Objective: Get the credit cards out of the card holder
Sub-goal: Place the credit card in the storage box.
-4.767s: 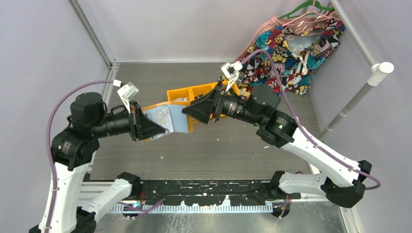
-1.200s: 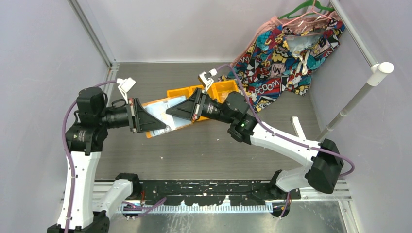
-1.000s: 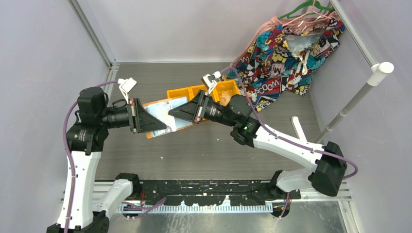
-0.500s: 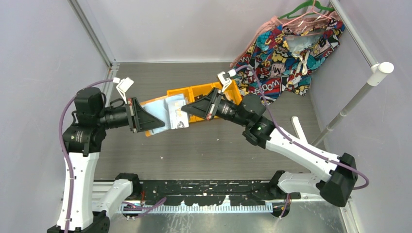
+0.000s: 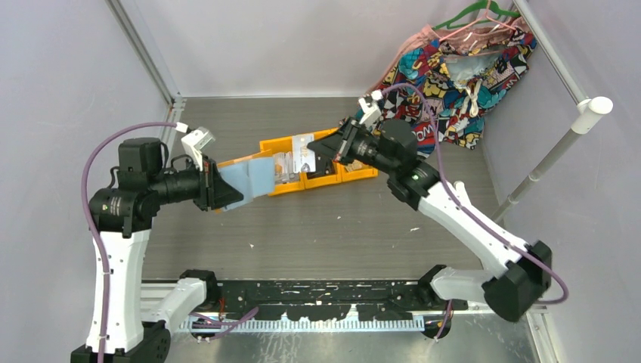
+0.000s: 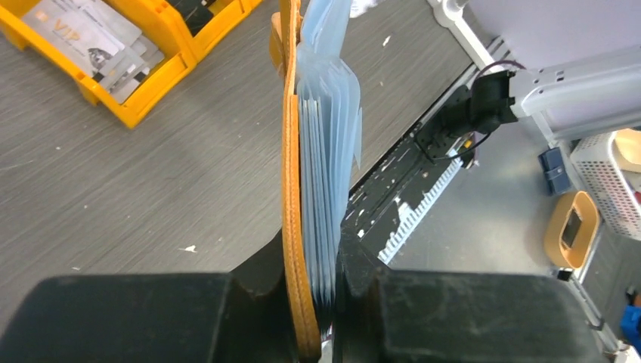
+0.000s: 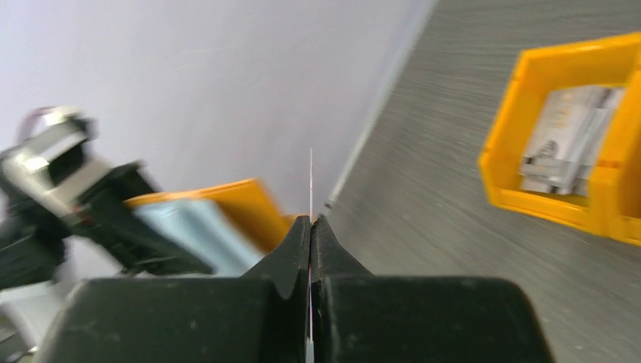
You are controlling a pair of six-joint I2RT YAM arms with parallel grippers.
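Between the two arms, held up off the table, the card holder stands on edge with its orange cover to one side and its pale blue pockets fanned loosely away from it. The left claw pinches it near the spine, cover and pocket pages together; in the left wrist view its fingertips are partly hidden by the pages, and the top of the holder runs out of frame. Whether any pocket has something in it cannot be made out.

Just beyond the holder's free edge, the right claw is pressed together on one pale credit card, above the orange bins. From its own wrist camera that card shows only as a thin bright line, edge-on, and the picture is blurred. Its printing cannot be read.

Loose cards lie in the bin compartment nearest the holder, overlapping; how many is unclear. The right arm covers part of the other compartments. A patterned cloth hangs in the far right corner.
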